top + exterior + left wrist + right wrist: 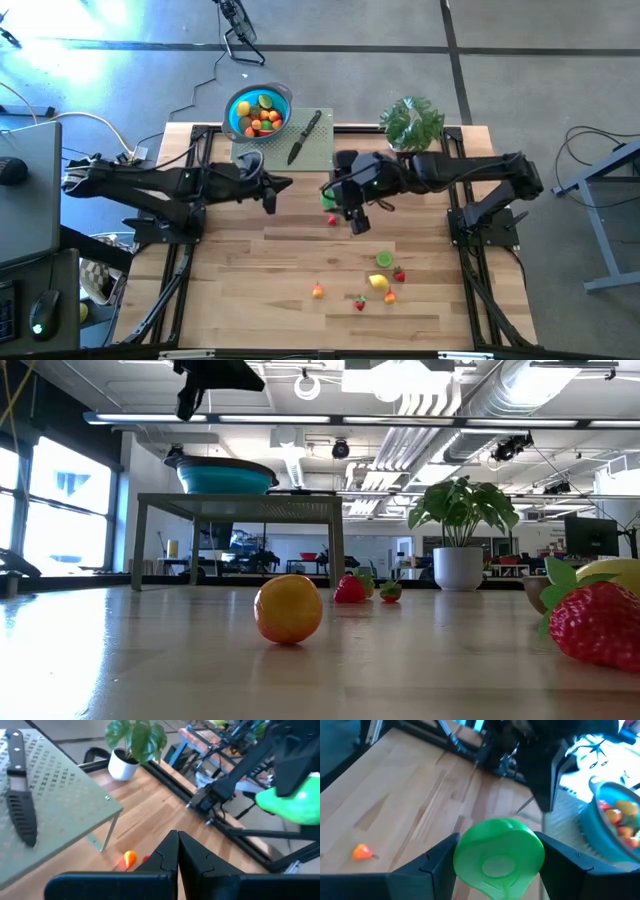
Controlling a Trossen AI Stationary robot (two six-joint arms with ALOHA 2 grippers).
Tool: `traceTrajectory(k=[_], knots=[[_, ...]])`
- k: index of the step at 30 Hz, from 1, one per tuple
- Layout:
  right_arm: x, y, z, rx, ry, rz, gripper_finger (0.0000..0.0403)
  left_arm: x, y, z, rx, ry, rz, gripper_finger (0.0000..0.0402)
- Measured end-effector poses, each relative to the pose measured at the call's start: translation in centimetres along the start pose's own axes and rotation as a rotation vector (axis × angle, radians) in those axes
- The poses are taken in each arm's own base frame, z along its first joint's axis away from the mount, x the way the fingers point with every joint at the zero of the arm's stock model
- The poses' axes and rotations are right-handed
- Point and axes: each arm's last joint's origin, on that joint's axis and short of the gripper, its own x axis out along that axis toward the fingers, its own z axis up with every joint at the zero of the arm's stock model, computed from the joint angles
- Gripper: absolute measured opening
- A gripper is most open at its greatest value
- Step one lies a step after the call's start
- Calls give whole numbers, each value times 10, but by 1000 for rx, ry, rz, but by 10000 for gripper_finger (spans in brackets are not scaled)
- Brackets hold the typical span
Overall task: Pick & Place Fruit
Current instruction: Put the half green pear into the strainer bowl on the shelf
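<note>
Pale planked wooden table (250, 270), smooth and glossy. Perforated grey-green metal stand (325, 152) at far edge, carrying round blue plastic bowl (258, 110) heaped with fruit, and black-handled knife (304, 137). Leafy green potted plant (411, 122) beside stand. Right gripper (497, 862) above table centre, clamped on glossy green rounded toy fruit (498, 856). Left gripper (178, 852) near stand, fingers pressed together, empty. Loose small plastic fruit pieces (378, 282) scattered at near side: red, orange, yellow, green.

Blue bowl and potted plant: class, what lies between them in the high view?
A black-handled knife on the raised green stand, between the blue bowl and potted plant, shown in the high view.
</note>
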Motion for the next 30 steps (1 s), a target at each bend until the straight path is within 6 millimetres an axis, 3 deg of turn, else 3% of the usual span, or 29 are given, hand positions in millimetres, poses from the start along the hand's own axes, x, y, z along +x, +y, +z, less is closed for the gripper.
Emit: traceTrajectory(k=[7, 12, 21, 26, 30], knots=[[-13, -23, 9, 29, -54, -67, 235, 9, 14, 30, -17, -49, -189, 0], [-14, -37, 4, 52, -46, -103, 225, 7, 11, 45, 29, -135, -341, 0], [-15, -52, -2, 85, -33, -137, 236, 15, 12, 40, 171, -121, -324, 0], [-15, -54, -3, 88, -37, -128, 225, 31, 14, 32, 279, -104, -297, 0], [-15, -55, -4, 85, -40, -120, 221, 49, 14, 26, 240, -98, -307, 22]])
